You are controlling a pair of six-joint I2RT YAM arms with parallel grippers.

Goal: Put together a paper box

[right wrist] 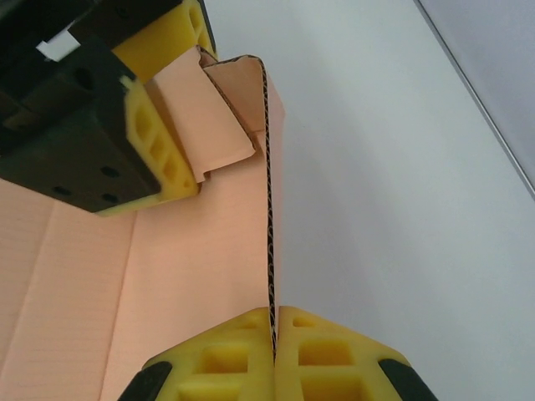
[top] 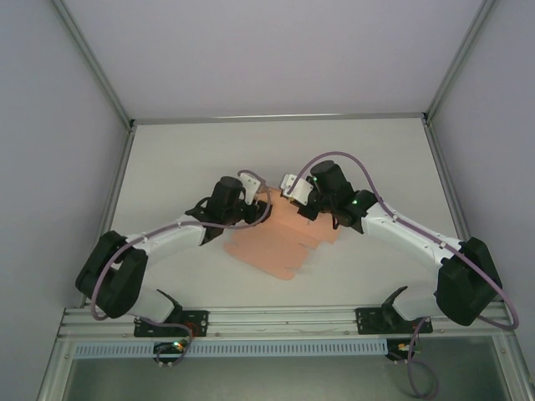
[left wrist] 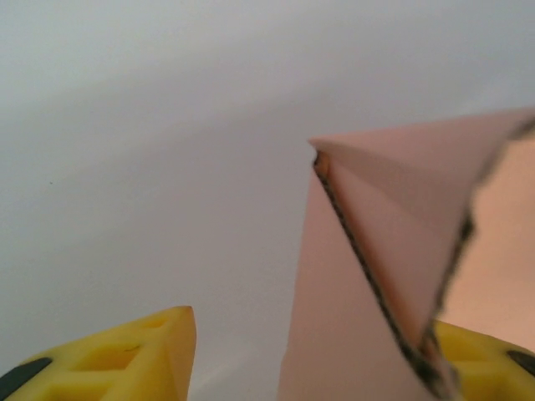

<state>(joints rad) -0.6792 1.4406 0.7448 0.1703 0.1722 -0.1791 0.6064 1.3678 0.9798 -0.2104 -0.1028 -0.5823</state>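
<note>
the right jaws were clenched tight on the paper box (right wrist: 201, 276). they pinched the thin edge of one wall, which stood up straight between their two yellow fingers (right wrist: 334, 359). the left jaws were released, and their own fingers were spread wide apart. a folded pink flap of the box stuck up between them. the flap sat right against one finger, and there was a clear gap between it and the other finger. in the right wrist view, the left jaws were at the far end of that same wall, with one finger on each side of a small folded flap. from above, the two sets of jaws were close together over the far side of the box. the box was in the middle of the white desk (top: 209, 150). it was only partly folded, and its near part lay flat with tabs pointing toward the arms. the left arm (top: 167, 238) and the right arm (top: 410, 238) reached in from the two near corners.
</note>
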